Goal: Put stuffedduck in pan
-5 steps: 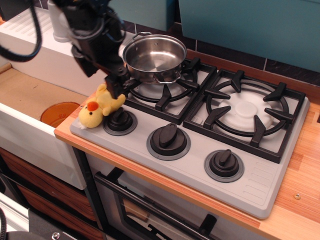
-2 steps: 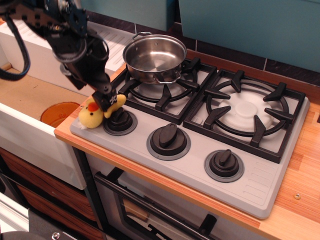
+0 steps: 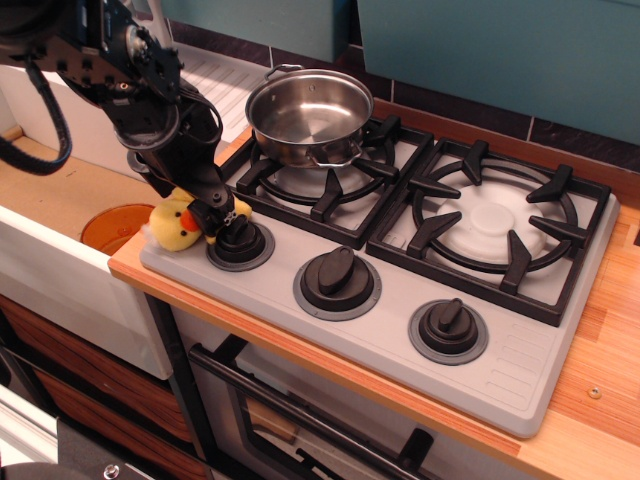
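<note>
The yellow stuffedduck (image 3: 170, 225) with an orange beak lies on the stove's front left corner, next to the leftmost knob (image 3: 240, 243). My gripper (image 3: 216, 216) is down on the duck's middle and hides much of its body; a bit of yellow shows to the right of the fingers. The dark fingers overlap, so I cannot tell how the jaws stand. The shiny steel pan (image 3: 308, 115) sits empty on the back left burner, up and to the right of the gripper.
Two more knobs (image 3: 337, 282) (image 3: 448, 330) line the stove front. The right burner grate (image 3: 494, 225) is bare. An orange disc (image 3: 112, 226) lies in the sink to the left. The wooden counter edge (image 3: 600, 400) is at the right.
The gripper has moved down onto the duck. The duck has shifted slightly left and is more covered.
</note>
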Controlling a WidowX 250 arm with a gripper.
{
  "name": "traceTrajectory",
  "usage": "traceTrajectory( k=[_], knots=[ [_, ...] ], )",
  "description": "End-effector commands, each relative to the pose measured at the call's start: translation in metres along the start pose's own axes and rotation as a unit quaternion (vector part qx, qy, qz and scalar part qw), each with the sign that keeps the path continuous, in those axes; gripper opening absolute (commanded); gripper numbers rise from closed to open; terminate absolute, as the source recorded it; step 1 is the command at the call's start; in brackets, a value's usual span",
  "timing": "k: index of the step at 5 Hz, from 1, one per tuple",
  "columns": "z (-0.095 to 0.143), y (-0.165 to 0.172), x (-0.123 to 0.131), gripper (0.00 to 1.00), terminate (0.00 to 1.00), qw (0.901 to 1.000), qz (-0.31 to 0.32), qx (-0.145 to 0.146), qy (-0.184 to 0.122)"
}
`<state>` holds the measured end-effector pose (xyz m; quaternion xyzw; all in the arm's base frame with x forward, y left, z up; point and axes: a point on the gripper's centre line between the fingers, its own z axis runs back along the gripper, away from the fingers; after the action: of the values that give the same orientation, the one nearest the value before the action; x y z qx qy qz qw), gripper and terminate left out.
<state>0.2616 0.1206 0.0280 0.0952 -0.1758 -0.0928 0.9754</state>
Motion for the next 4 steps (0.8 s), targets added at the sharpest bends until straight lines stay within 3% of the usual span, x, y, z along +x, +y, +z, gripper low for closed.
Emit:
traceTrajectory(
  k=[1,2,4],
  knots=[
    [0.009,-0.005,0.009,0.00,0.00,0.9988,-0.001,0.008,0.048],
    [0.020,-0.006,0.014,0.00,0.00,0.9978,-0.005,0.018,0.064],
    [0.076,-0.010,0.043,0.00,0.00,0.9943,-0.007,0.042,0.098]
  ],
)
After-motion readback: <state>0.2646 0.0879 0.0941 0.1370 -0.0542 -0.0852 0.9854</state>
